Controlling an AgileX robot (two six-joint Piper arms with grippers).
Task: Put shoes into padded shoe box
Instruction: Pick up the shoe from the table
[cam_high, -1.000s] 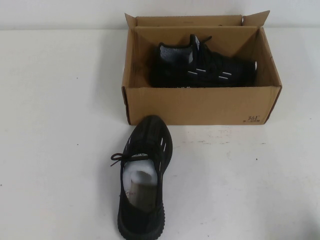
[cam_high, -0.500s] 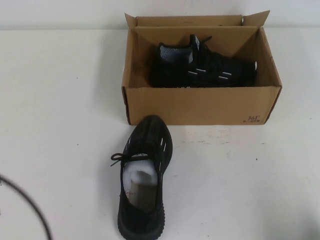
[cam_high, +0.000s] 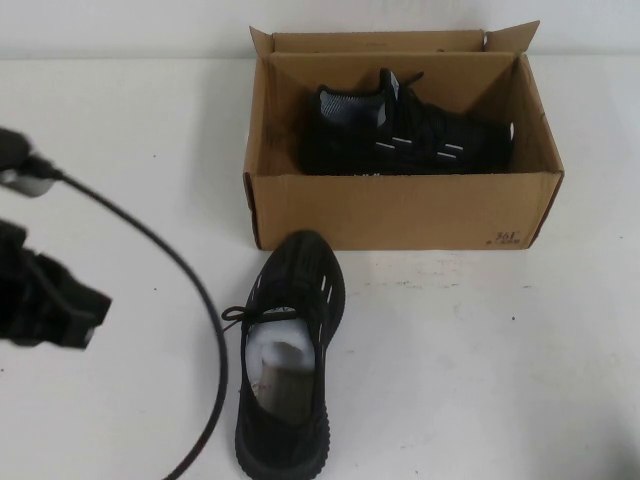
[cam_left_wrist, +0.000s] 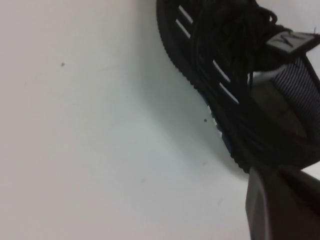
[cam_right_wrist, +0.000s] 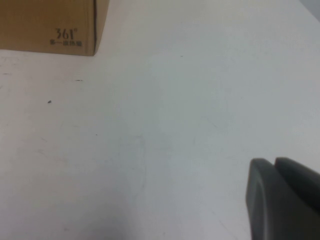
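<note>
Here, in the high view, we note one shoe (cam_high: 405, 128) already lying in the cardboard shoe box (cam_high: 400, 210), on its side along the box's length. The second shoe (cam_high: 287, 350) stands on the table (cam_high: 480, 360) just in front of the box, its long axis running toward the box, toe nearly touching the front wall, heel toward the robot. The left gripper (cam_high: 45, 300) hovers at the left edge, well apart from that shoe, which lies to its right; its cable (cam_high: 190, 300) arcs between them. In the left wrist view, we see the shoe's side with white dashes, and the gripper's fingers (cam_left_wrist: 282, 202) pressed together, holding nothing. In the right wrist view, the right gripper (cam_right_wrist: 282, 197) shows only at the frame's edge over bare table near the box's printed corner; its fingers also sit together. We judge the left arm nearer, so the pickup falls to it.
</note>
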